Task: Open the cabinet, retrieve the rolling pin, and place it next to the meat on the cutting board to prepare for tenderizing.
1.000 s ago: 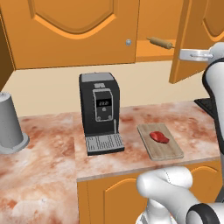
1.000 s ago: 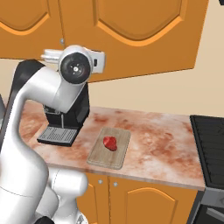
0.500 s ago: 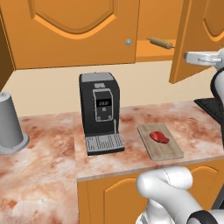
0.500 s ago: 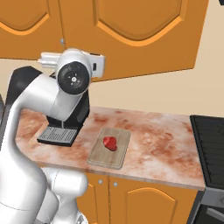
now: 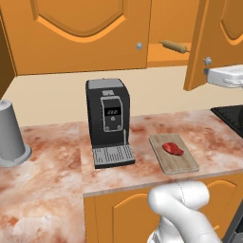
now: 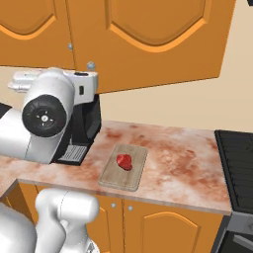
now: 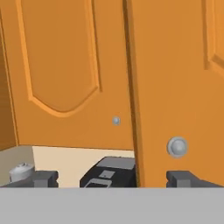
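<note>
on the far left of the marbled reddish counter stands a grey canister, well apart from anything the job needs, and next along is the black coffee machine with its drip tray facing out. to its right the cutting board lies flat near the counter's front edge with the meat resting roughly at its middle, which leaves bare wood on either side of it; that looks like the room meant for the pin. above, past the twin door whose knob sits at its right edge, the cabinet door is swung out toward the camera, so the shelf behind it is exposed and the rolling pin lies there on its side, within reach from the front. in the hand view the gripper faces that opened door, its grey knob just above the right-hand tip; the two tips stand wide apart with nothing between them, so it has let go of the handle and carries nothing. the door step appears done, and the reach into the shelf is likely next. the room is orange cupboards over a pale wall, with a dark stove at the right end.
</note>
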